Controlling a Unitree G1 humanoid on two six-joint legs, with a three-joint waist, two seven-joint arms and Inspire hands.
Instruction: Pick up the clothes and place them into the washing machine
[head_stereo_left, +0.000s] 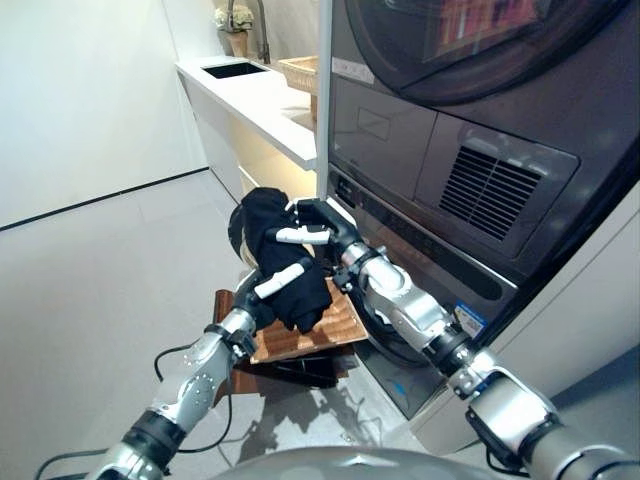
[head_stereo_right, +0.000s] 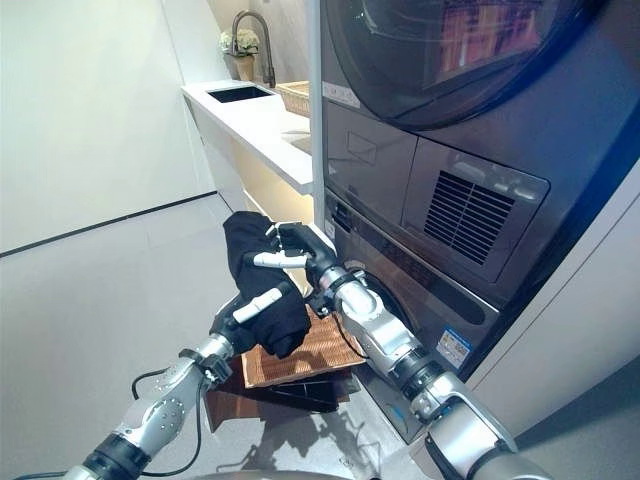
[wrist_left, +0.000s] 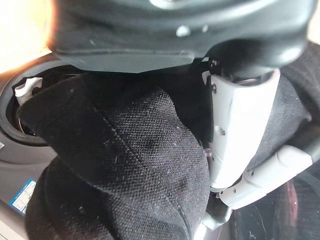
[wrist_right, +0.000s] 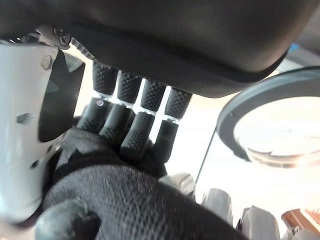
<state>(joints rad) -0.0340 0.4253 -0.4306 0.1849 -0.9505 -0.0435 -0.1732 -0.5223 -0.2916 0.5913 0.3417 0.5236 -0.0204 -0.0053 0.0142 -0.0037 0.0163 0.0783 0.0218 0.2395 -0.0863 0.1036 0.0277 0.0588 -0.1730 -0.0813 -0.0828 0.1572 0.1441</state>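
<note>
A black garment hangs bunched between both hands, held in the air above the shallow brown basket on its low dark box. My left hand grips the garment's lower part from the left, with its white thumb across the cloth. My right hand grips the upper part from the right, its fingers curled into the cloth. The washing machine stands just right of the hands. Its round opening shows behind the garment.
A white counter with a sink, a tap, a flower vase and a wicker tray runs along the far side, left of the machine. Grey floor lies to the left.
</note>
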